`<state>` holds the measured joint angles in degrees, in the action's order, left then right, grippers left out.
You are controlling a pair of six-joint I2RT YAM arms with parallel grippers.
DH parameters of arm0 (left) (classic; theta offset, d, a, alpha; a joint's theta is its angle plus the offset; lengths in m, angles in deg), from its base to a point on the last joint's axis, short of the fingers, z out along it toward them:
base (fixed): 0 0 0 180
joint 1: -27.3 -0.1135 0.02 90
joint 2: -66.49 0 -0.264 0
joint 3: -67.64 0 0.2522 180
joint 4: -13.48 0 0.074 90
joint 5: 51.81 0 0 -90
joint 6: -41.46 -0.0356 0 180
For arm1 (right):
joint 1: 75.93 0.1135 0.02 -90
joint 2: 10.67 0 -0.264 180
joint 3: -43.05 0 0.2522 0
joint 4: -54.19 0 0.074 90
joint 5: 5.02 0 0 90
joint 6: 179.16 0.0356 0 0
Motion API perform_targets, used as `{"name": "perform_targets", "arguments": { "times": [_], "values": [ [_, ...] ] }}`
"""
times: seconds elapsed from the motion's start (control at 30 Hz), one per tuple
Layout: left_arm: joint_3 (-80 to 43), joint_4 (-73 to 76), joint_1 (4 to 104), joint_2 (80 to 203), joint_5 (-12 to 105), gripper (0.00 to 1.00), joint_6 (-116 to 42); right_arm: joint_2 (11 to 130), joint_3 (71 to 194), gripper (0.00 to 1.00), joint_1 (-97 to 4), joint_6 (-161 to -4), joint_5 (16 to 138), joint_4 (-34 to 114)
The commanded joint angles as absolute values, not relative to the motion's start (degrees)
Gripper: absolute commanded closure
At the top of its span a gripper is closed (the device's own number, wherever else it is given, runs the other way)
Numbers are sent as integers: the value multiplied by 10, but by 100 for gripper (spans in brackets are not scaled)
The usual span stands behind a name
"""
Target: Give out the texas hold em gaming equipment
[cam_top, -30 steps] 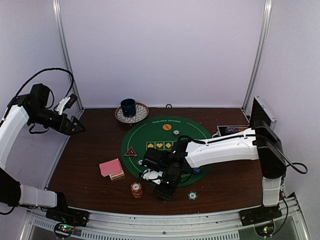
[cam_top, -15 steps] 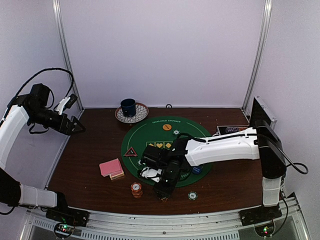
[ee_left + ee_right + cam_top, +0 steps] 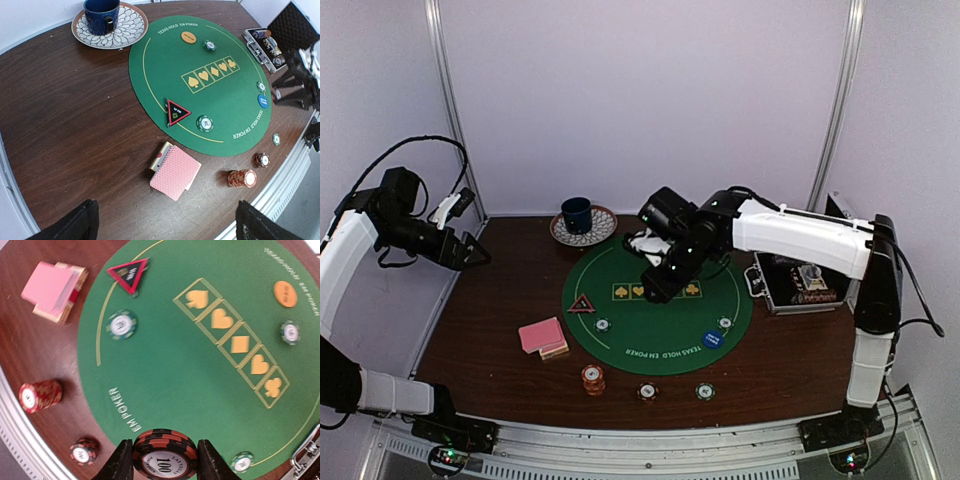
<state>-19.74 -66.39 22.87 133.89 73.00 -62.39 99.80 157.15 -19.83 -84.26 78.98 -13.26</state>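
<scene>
**Room on the left**

We find open table [image 3: 485, 300] left of the green mat [image 3: 655, 325]. The card deck [image 3: 542, 336] and orange chip stack [image 3: 592, 378] block the near side, the right arm [image 3: 790, 232] spans the mat's far half, the open case [image 3: 790, 306] fills the right

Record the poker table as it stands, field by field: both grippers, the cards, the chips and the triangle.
left gripper: open, holding nothing, raised at the table's left side
right gripper: shut on a red-and-black chip stack, above the green mat
card deck: pink backs up, on the wood just off the mat
orange chip stack: on the wood, off the mat
triangle marker: on the mat, at its left edge
</scene>
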Motion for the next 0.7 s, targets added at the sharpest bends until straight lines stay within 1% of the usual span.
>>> {"name": "perform_targets", "arguments": {
  "times": [0.0, 0.1, 0.27, 0.47, 0.67],
  "values": [
    [-212, -664, 226, 1335, 739, 3, -630, 1018, 1622, 81, -282, -827, 845, -145],
    [-213, -663, 226, 1337, 740, 2, -630, 1052, 1655, 81, -331, -825, 870, -131],
    [-214, -663, 226, 1339, 742, 2, -631, 1135, 1725, 81, -394, -822, 872, -115],
    [-213, -664, 226, 1343, 740, 2, -634, 1251, 1843, 81, -433, -816, 873, -134],
    [-217, -663, 225, 1350, 744, 2, -635, 1315, 1899, 80, -456, -809, 865, -132]
  ]
}}
